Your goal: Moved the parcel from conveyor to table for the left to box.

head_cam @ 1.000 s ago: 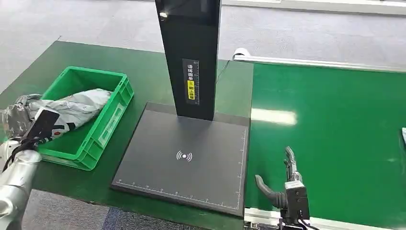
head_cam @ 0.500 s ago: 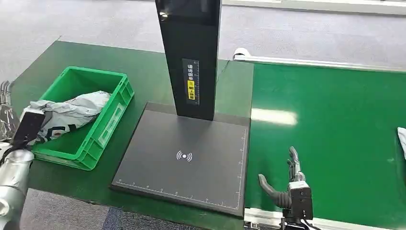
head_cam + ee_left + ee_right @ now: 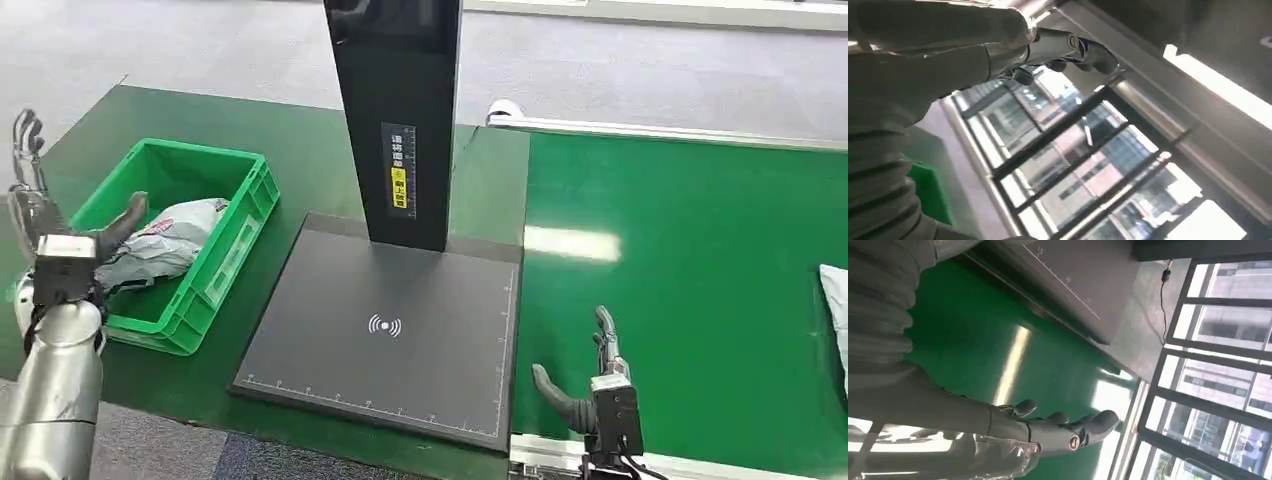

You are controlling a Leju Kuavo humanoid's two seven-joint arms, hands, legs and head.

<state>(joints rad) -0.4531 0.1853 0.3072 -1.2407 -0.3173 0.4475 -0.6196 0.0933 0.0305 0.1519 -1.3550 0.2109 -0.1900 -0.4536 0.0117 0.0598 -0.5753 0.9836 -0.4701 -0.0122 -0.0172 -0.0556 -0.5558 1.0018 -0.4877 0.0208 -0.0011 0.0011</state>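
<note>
A crumpled grey parcel (image 3: pixel 160 246) lies inside the green crate (image 3: pixel 232 232) at the left of the table. My left hand (image 3: pixel 50 215) is raised beside the crate's near left corner, fingers spread and holding nothing; the left wrist view shows its fingers (image 3: pixel 1068 47) stretched out against windows. My right hand (image 3: pixel 585 385) hovers low over the green conveyor belt (image 3: pixel 680 260) near its front edge, open and empty, with the fingers (image 3: pixel 1068 430) extended. Another pale parcel (image 3: pixel 836 305) peeks in at the belt's right edge.
A dark scanner plate (image 3: pixel 390 330) with a tall black post (image 3: pixel 400 120) sits between crate and belt. The green table (image 3: pixel 300 160) extends behind the crate. A metal rail (image 3: pixel 660 132) borders the belt's far side.
My left hand let go of the grey parcel, which dropped into the crate, and the hand rose with fingers spread. The pale parcel on the belt crept further in from the right.
</note>
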